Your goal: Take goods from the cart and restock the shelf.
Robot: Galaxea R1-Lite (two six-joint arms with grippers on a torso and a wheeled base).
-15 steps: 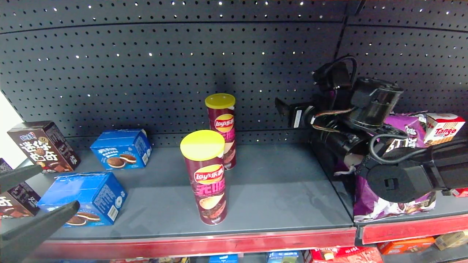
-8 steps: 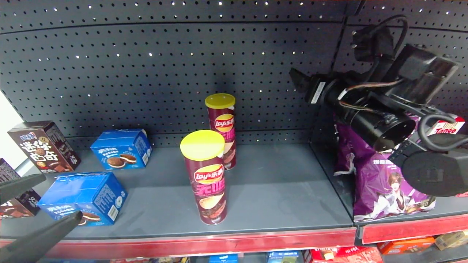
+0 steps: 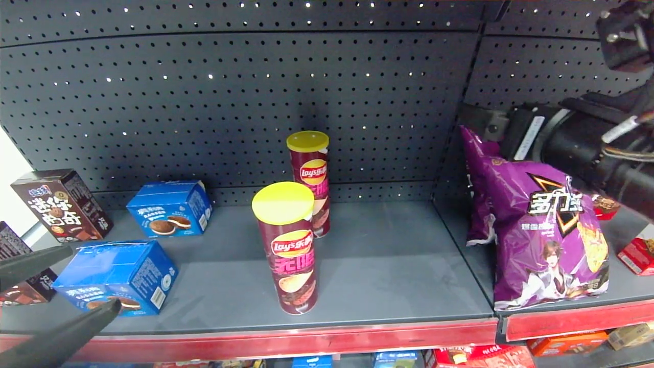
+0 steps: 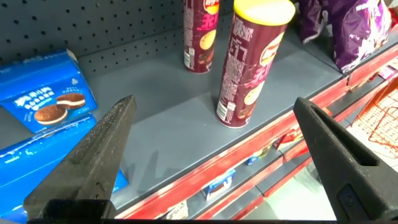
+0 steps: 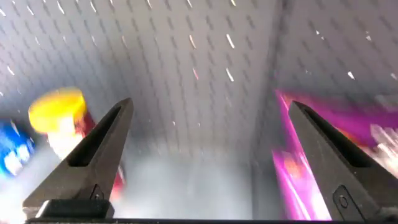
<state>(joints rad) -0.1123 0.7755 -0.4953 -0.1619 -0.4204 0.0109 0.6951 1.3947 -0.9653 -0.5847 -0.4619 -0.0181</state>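
Note:
Two maroon chip cans with yellow lids stand upright mid-shelf, the front can [image 3: 288, 245] [image 4: 252, 62] before the rear can [image 3: 309, 179] [image 4: 199, 34]. A purple chip bag [image 3: 536, 235] [image 4: 354, 25] leans on the right shelf section. My right gripper [image 3: 480, 120] [image 5: 208, 107] hangs in front of the bag's upper part, open and holding nothing. My left gripper [image 3: 96, 278] [image 4: 214, 104] is open and empty at the shelf's front left, over a blue box.
Two blue cookie boxes [image 3: 117, 276] [image 3: 168, 207] and brown boxes [image 3: 61, 204] fill the left of the grey shelf [image 3: 388, 266]. Red packs [image 3: 636, 255] lie at the far right. A pegboard wall [image 3: 255, 92] backs the shelf, and a red lip [image 3: 286, 340] edges its front.
My right arm has risen and pulled back to the right, uncovering more of the purple bag, which stays on the shelf. The left gripper has barely shifted.

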